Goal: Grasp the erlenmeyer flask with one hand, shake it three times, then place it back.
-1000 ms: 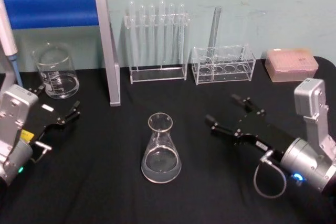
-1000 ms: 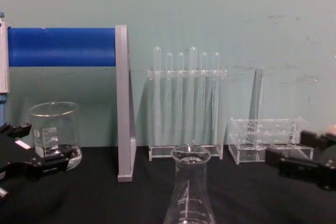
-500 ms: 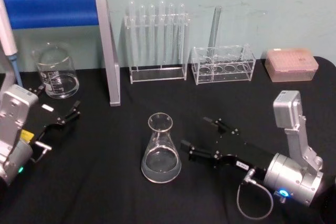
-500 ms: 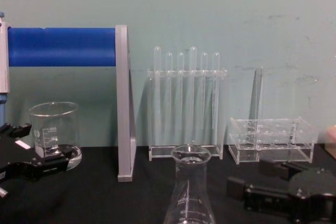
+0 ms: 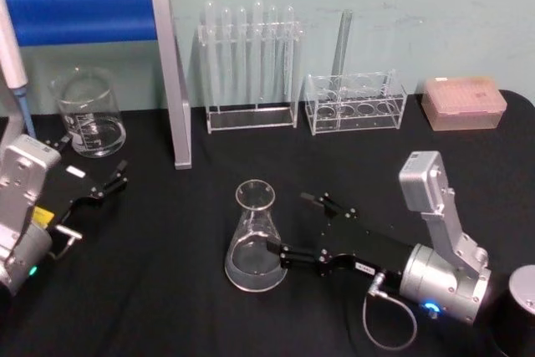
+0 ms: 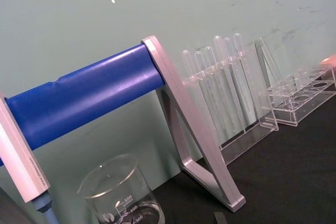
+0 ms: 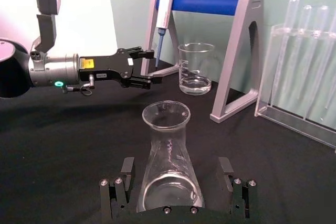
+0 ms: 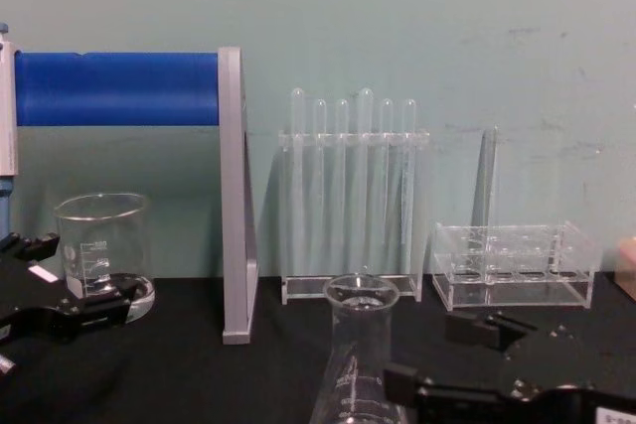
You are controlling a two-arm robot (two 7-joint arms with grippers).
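Note:
The erlenmeyer flask (image 5: pixel 255 236) stands upright on the black table, clear glass with a little liquid in its base. My right gripper (image 5: pixel 290 223) reaches in from the right, open, both fingertips still just to the right of the flask. In the right wrist view the flask (image 7: pixel 167 140) is seen ahead, between the two fingers (image 7: pixel 126 170), with a gap on both sides. The chest view has the flask (image 8: pixel 360 354) at the bottom centre and the right gripper (image 8: pixel 427 354) beside it. My left gripper (image 5: pixel 92 160) rests open at the far left, near the beaker.
A glass beaker (image 5: pixel 88 114) stands at the back left by a pipette stand with a blue bar (image 5: pixel 84 14). A test tube rack (image 5: pixel 249 64), a second clear rack (image 5: pixel 355 102) and a pink box (image 5: pixel 464 102) line the back. A black cylinder (image 5: pixel 514 315) sits front right.
My right gripper has moved left across the table to the flask, and its open fingers are now just short of it. The flask and the left arm have not moved.

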